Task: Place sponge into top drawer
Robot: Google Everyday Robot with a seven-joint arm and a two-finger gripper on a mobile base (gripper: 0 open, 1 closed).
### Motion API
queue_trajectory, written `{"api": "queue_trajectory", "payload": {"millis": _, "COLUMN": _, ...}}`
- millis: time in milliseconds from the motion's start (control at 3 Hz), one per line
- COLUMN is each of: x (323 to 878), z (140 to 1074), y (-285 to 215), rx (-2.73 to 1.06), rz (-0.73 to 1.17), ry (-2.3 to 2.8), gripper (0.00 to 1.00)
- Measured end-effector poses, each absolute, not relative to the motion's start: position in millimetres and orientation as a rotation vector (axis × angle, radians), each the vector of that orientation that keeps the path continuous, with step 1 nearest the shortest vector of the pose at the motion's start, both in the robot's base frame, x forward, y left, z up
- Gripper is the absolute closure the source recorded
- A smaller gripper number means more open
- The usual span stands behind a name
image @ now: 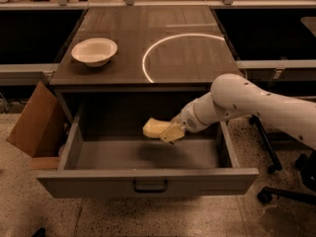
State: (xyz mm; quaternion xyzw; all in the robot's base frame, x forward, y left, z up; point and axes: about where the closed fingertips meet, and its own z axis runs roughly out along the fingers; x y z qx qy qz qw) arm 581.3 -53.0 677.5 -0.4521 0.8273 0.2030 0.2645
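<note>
Gripper (170, 132) w/ sponge (155, 128) mid-air inside top drawer (148, 181).

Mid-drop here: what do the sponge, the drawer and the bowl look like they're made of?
The sponge looks like soft, matte pale-yellow foam, going by its rounded edges; the claw is letting it go over the drawer. That looks matte grey, painted metal or laminate, I cannot tell which. The bowl is smooth white, ceramic or plastic.
</note>
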Motion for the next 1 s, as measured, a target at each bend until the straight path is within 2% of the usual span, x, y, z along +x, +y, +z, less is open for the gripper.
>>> {"api": "queue_trajectory", "payload": {"millis": 333, "x": 588.7, "z": 672.7, "y": -48.9, "rx": -1.209, "rz": 0.543, "ry": 2.237, "gripper": 0.31}}
{"api": "queue_trajectory", "payload": {"millis": 667, "x": 596.0, "z": 665.9, "y": -42.7, "rx": -1.206, "rz": 0.558, "ry": 2.229, "gripper": 0.01}}
{"api": "queue_trajectory", "payload": {"millis": 1000, "x": 598.1, "z": 662.7, "y": -40.3, "rx": -1.207, "rz": 0.573, "ry": 2.223, "gripper": 0.0}}
